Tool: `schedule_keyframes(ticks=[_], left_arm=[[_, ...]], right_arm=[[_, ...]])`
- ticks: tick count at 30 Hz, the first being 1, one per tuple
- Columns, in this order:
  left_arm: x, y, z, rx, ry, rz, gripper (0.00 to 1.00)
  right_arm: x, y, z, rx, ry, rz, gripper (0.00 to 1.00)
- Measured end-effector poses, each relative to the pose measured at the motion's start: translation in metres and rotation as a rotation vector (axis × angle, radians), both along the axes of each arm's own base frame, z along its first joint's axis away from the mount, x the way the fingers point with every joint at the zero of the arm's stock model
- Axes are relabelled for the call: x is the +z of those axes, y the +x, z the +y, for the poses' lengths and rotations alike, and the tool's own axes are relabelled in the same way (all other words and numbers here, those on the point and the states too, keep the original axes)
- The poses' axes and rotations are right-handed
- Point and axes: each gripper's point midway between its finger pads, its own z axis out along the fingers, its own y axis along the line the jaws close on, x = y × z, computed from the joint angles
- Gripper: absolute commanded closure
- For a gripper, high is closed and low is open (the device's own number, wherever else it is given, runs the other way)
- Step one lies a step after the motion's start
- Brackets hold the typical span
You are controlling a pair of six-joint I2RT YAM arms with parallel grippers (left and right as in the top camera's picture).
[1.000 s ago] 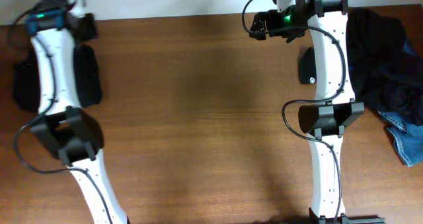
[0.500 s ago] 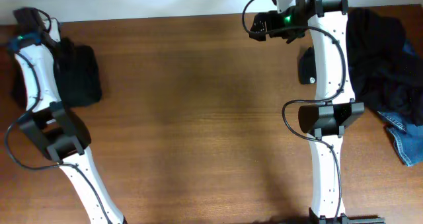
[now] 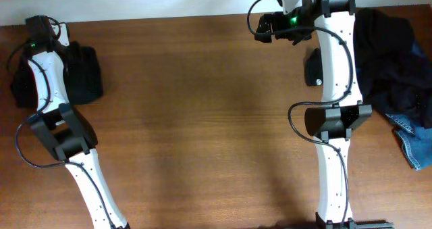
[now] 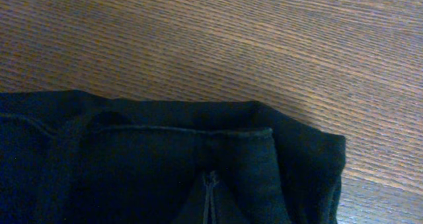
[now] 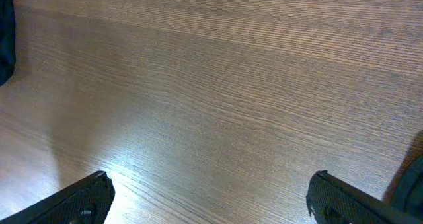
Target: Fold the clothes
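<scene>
Blue denim (image 3: 413, 144) beside black clothes (image 3: 391, 53)

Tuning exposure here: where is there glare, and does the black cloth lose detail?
Right wrist view: a pale glare patch on the table, lower left. Overhead view: the folded garment reads as a flat black mass. Left wrist view: its seams show sharply.

black clothes (image 3: 84, 77), blue denim (image 3: 417, 148), brown wood-grain table (image 3: 202, 121)

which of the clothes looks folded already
The black garment on the far left: a compact, squared bundle. The dark heap on the right lies crumpled beside blue denim.
</scene>
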Motion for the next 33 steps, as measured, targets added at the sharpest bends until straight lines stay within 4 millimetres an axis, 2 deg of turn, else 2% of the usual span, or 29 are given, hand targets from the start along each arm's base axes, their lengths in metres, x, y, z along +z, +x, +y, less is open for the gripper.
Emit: schedule_keyframes(ticks=[10,16,18,21,24,28,33], left_arm=[[0.020,-0.006,-0.006,-0.008,-0.011,0.012,0.99],[0.065,-0.014,-0.014,-0.015,-0.004,-0.006,0.99],[0.094,-0.018,-0.015,-0.021,0.011,-0.033,0.99],[0.119,-0.027,-0.013,-0.018,0.022,-0.044,0.99],[0.133,-0.039,-0.003,0.005,0.021,-0.038,0.99],[0.129,-0.061,0.026,0.064,0.008,0.004,0.98],[0.129,-0.073,0.059,0.129,0.037,0.003,0.98]], right_arm=[[0.000,0.000,0.000,-0.001,0.000,0.001,0.01],[0.000,-0.001,0.004,0.007,0.000,0.001,0.01],[0.000,-0.001,0.005,0.010,0.000,0.000,0.01],[0.000,-0.001,0.005,0.020,-0.004,-0.005,0.01],[0.000,-0.001,0.005,0.024,-0.006,-0.007,0.01],[0.000,-0.001,0.005,0.025,-0.006,-0.008,0.01],[0.000,-0.001,0.005,0.026,-0.006,-0.008,0.01]])
